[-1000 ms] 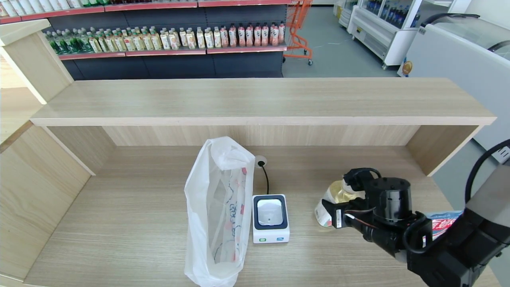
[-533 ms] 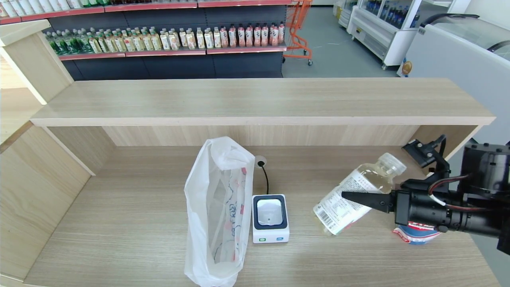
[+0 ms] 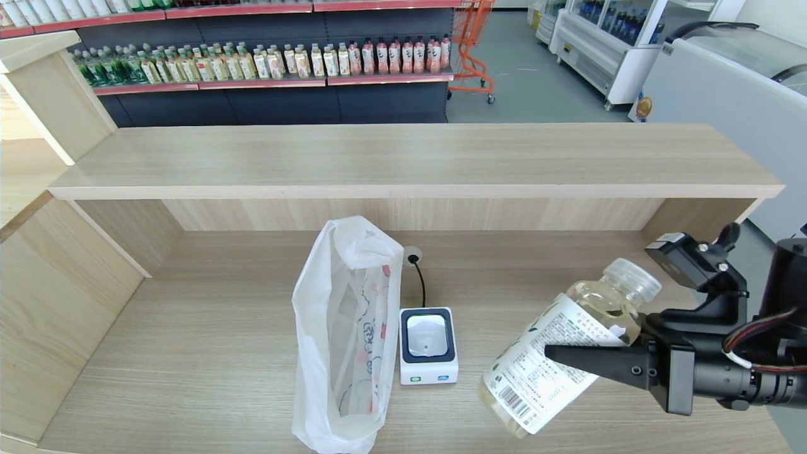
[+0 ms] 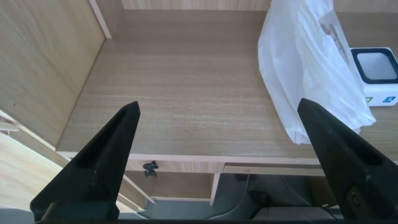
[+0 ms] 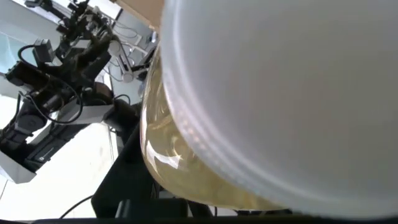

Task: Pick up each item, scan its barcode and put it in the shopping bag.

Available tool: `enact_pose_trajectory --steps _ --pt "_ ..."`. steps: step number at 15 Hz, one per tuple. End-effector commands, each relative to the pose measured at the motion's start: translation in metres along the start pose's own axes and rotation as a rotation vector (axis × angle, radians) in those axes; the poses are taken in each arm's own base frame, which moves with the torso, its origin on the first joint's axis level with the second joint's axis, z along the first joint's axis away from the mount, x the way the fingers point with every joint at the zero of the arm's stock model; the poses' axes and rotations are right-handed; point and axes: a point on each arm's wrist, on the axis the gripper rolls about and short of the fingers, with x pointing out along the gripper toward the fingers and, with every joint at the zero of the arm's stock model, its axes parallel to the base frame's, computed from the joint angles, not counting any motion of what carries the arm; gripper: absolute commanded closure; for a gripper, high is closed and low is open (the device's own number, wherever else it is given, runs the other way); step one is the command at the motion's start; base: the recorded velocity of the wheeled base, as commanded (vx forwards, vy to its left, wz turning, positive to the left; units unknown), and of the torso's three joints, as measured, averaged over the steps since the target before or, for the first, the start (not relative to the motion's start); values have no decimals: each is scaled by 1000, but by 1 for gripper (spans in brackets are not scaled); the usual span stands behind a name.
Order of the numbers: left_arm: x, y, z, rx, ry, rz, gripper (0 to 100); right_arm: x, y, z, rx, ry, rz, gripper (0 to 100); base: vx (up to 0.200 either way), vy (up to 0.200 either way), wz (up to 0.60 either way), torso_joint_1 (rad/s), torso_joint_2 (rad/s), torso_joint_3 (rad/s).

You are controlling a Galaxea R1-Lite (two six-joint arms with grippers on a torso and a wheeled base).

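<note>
We see light wood counter (image 3: 403, 157) with raised ledge; behind, dark shelves (image 3: 271, 104) of bottled drinks, orange cart (image 3: 478, 19), white freezers (image 3: 621, 66), grey floor (image 3: 536, 88).

Light wood checkout counter (image 3: 189, 353) with a raised upper ledge (image 3: 410, 157) across the back and a wood side panel (image 3: 57, 302) on the left. Behind it, dark store shelving (image 3: 284, 104) with 2 red-edged rails, 1 row of drink bottles (image 3: 265, 62) on the lower. Orange shopping cart (image 3: 478, 16) on the grey floor (image 3: 536, 94) beside the shelving. White display fridge (image 3: 592, 50) and a chest freezer (image 3: 725, 94) at far right.
</note>
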Motion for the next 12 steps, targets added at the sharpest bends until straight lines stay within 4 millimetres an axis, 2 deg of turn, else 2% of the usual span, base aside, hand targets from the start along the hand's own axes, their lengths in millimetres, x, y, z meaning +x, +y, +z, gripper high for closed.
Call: enact_pose_trajectory --steps 1,12 --pt "0 0 0 0 0 0 0 -1 6 0 -14 -4 17 100 0 0 0 0 0 0" --pt "0 0 0 0 0 0 0 9 12 -12 -6 69 61 100 0 0 0 0 0 0"
